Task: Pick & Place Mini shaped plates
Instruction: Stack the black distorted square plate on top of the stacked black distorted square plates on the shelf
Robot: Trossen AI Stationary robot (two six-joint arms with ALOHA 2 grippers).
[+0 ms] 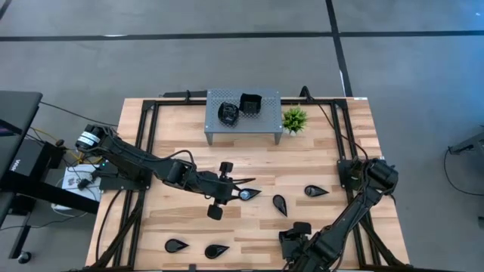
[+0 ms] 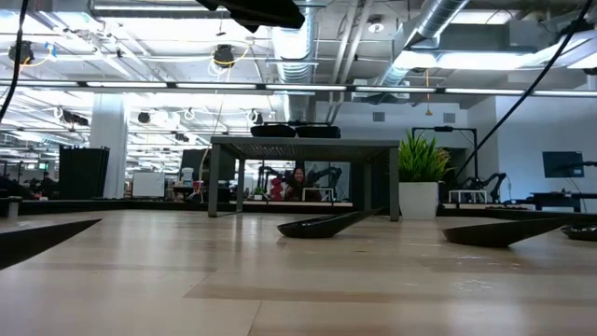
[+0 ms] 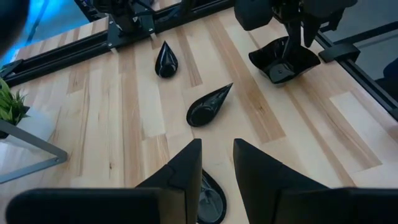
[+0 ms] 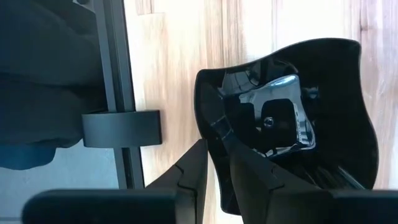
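On the left of the wooden surface, two teardrop plates lie near the front edge, one and another beside it; you have not touched them yet.

Your left pincer reaches toward the middle of the surface and hangs over a teardrop plate. In the left wrist view its fingers stand apart, released, with the plate just below and between them. I judge you are lining up to take this plate by its rim, because a low glossy dish gives no other hold.

Behind, the grey perforated stand carries two dark dishes already, so it seems to be the place where plates go. The small plant stands at its right side.

To the right, two more teardrop plates and lie free on the wood.

Your right pincer is at the front edge, at a wavy-edged square plate. One finger is inside the wall and one outside, yet to close on the rim, probably so the plate cannot slide when lifted.
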